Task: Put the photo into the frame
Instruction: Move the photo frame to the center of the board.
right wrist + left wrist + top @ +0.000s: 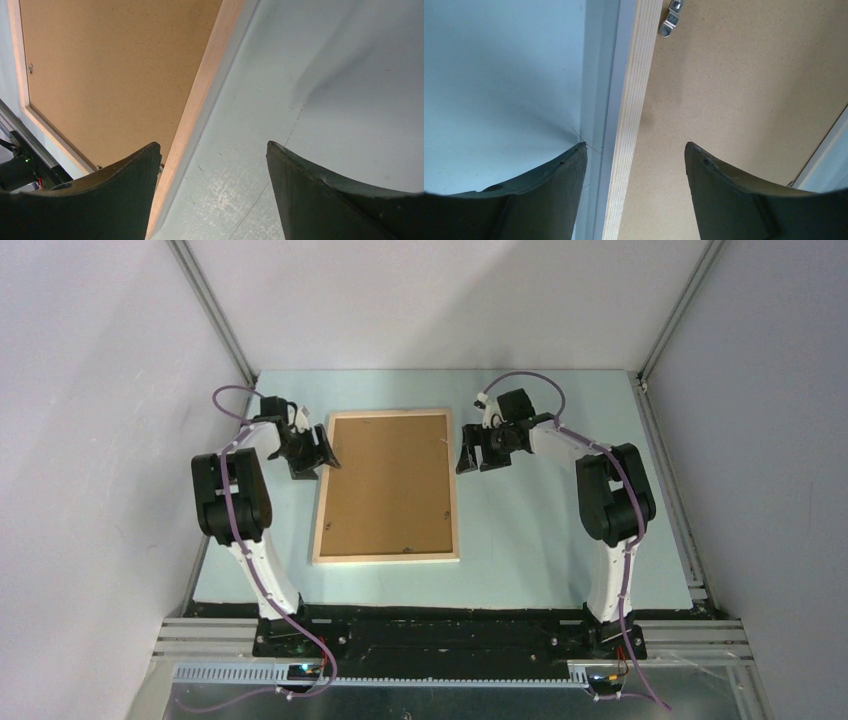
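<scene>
The frame (322, 490) lies flat in the middle of the table with its pale wood rails up and a plain brown backing board (390, 485) filling it. The photo is hidden. My left gripper (322, 455) hovers at the frame's upper left rail. In the left wrist view it (636, 146) is open, its fingers astride the wood rail (634, 125) without touching it. My right gripper (466, 452) is at the upper right rail. The right wrist view shows it (212, 145) open, with the rail (200, 100) beside its left finger and bare mat between the jaws.
Small metal tabs (670, 20) sit on the backing board's edge. The pale blue-green mat (540, 530) covers the table, with white walls and aluminium posts close round it. Both arm bases stand at the near edge.
</scene>
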### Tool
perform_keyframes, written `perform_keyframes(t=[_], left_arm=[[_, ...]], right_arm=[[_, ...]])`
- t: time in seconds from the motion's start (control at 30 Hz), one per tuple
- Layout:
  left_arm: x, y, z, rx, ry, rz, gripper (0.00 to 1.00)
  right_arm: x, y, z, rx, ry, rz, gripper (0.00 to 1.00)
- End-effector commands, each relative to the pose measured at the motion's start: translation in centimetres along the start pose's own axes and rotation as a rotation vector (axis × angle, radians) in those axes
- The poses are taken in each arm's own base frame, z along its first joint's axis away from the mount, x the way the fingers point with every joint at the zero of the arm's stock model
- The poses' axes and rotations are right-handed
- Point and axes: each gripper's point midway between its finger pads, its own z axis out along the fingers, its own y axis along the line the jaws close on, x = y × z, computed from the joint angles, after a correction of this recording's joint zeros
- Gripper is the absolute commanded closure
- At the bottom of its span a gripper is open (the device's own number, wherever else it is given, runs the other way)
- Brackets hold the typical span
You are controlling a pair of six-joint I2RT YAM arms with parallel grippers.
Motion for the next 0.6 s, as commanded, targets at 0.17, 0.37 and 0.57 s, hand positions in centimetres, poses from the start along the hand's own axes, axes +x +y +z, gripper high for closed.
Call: perform_keyframes(t=[0.17, 0.37, 0.57], left_arm=[[0.2, -1.1, 0.6, 0.043, 0.012, 0.059, 0.35], [1.5, -2.3, 0.7, 0.070, 0.039, 0.084, 0.42], [3.4, -4.1, 0.7, 0.105, 0.073, 0.125, 0.45]], right_arm=[[-0.2, 0.8, 2.8, -0.032, 0.027, -0.008, 0.19], [0.3, 1.3, 4.0, -0.061, 0.058, 0.002, 0.20], [0.9, 1.9, 4.2, -0.099, 0.083, 0.007, 0.21]])
